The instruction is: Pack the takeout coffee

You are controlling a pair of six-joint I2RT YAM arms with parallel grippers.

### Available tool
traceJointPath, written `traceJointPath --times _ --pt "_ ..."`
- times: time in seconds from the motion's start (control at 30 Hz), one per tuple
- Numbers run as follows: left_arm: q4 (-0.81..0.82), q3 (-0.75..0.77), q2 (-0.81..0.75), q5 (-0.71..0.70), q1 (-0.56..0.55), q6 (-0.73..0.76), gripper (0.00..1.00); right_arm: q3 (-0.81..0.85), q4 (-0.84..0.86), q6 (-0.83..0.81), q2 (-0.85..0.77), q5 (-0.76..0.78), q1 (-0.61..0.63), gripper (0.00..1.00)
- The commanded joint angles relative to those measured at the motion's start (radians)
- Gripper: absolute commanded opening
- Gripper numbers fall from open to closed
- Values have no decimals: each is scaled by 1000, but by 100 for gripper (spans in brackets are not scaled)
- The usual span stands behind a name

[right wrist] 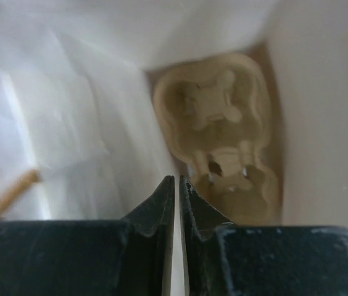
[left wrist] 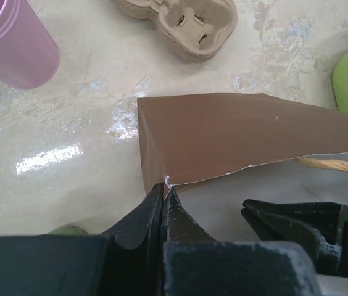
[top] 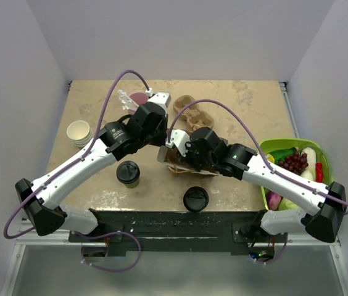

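- The takeout coffee (top: 128,174) stands upright on the table (top: 236,98) with its black lid on. It is outside the bag, just on the near side of the left forearm and a little left of the bag.
- The left gripper (left wrist: 165,184) has its fingers pressed together, pinching the torn rim of the brown paper bag (left wrist: 223,135) at one corner.
- The bag stands upright in the middle of the table, its mouth facing up.
- The right gripper (right wrist: 176,180) is at the bag's mouth, looking into the pale interior. Its fingers are drawn almost together, with only a thin slit left. The wrist view is blurred, so I cannot tell whether paper is caught in that slit.
- A cardboard cup carrier (right wrist: 217,135) sits deep inside the bag.
- A second carrier (left wrist: 186,21) rests on the table beyond the bag, beside the pink tumbler (left wrist: 13,43).
- A loose black lid (top: 195,198) lies near the front edge, to the right of the coffee.
- A stack of paper cups (top: 79,132) stands at the left, and a green basket (top: 326,161) of fruit sits at the right.
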Motion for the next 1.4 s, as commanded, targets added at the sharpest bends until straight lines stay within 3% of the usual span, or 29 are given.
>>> traceJointPath --times 0.0,0.2,0.6,1.37 --pt "-3 62 -11 6 6 -13 0 -38 -8 -59 -34 89 1 9" --pt "-4 62 -23 -6 8 -4 0 -38 -77 -46 -23 206 1 8" --pt "22 83 -14 55 8 14 0 -76 -137 -17 -8 290 -1 7" --pt "108 45 -32 160 8 14 0 -29 -142 95 273 413 -31 5"
